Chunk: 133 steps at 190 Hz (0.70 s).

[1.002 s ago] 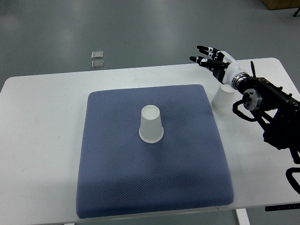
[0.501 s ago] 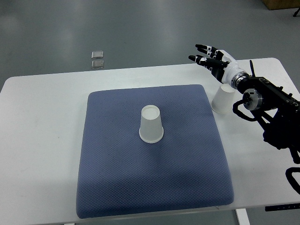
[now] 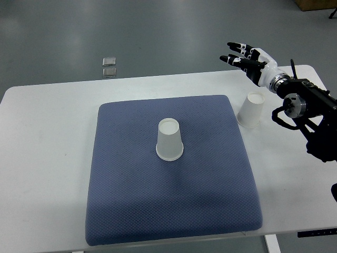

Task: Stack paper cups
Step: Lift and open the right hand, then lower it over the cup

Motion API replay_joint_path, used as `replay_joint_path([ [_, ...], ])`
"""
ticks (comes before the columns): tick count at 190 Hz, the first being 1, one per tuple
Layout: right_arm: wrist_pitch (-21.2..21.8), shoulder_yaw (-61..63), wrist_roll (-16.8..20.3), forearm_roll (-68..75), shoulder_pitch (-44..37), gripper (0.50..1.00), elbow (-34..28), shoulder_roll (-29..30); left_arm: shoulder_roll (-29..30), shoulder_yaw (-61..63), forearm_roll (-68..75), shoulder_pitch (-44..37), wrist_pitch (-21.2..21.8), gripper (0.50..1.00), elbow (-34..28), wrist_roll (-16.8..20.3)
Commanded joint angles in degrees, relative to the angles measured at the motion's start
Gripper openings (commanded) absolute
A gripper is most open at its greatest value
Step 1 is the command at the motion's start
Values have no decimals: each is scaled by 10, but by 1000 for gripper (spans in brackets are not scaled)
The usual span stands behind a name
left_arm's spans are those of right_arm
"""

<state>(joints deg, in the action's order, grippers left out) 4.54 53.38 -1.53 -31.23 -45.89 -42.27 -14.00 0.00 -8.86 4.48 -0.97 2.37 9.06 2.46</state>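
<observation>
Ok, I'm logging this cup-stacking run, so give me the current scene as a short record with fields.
surface: white table with a blue mat on it
cup on mat: white paper cup, upside down, near the mat's middle
cup off mat: second paper cup, upside down on the table just right of the mat
right hand: raised beyond the second cup, fingers spread, holding nothing
left hand: not in view
stacked: not yet

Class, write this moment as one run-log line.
right hand: open, above table edge | cup: upside down on table | second cup: upside down on mat | stacked: no
</observation>
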Motion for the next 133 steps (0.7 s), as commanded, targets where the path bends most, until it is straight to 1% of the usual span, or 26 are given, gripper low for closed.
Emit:
replay_joint_path([
  [1,19,0,0,-38,-3,913,-1,-13,0,0,0,0,0,1000,0,0],
  [33,70,-1,-2,-160,-3,913,-7,-49,0,1,0,0,0,1000,0,0],
  [61,107,-28,-22,-291,-7,913,-26,-73,0,0,0,0,0,1000,0,0],
  [90,122,-66,-30,-394,-17,913,-44,-95,0,0,0,0,0,1000,0,0],
  [133,123,-123,-40,-509,-26,913,-45,-104,0,0,0,0,0,1000,0,0],
])
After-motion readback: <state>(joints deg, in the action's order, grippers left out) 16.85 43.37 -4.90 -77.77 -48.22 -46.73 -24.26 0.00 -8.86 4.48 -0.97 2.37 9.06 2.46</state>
